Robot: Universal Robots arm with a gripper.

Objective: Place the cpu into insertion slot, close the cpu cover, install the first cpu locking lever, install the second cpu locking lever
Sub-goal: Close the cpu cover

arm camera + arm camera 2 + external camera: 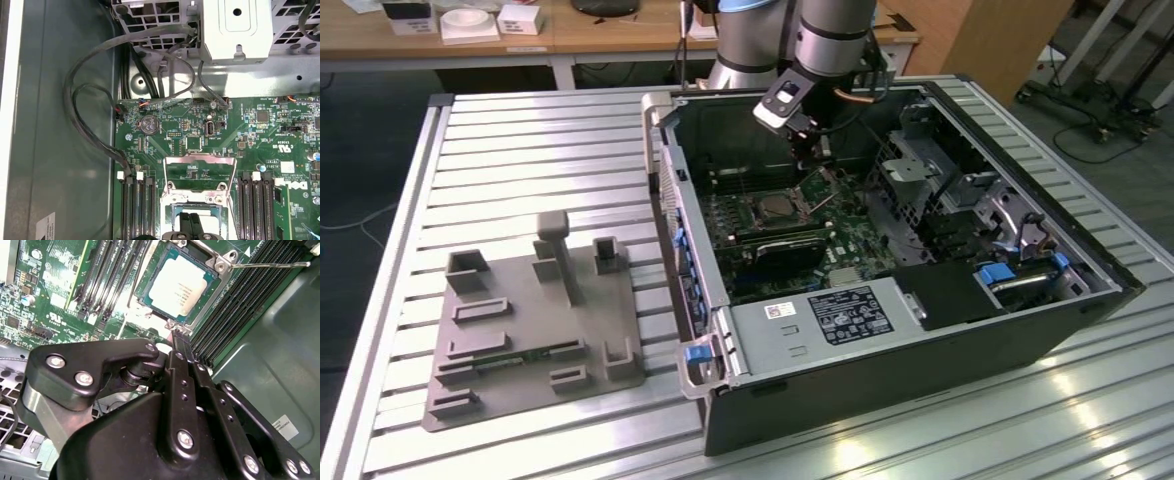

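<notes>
Cpu (177,286): seated; likely light, fragile, best held by its edges.
Cover (200,160): raised; looks thin, stiff.
Gripper (191,222): closed, empty.

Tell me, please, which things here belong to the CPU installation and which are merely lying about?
Belonging to the job:
cpu, sitting in the insertion slot
cpu cover, open
locking lever
end effector, at the slot's edge

Lying about:
grey fixture tray on the table
power-supply box
memory slots
cables
</notes>
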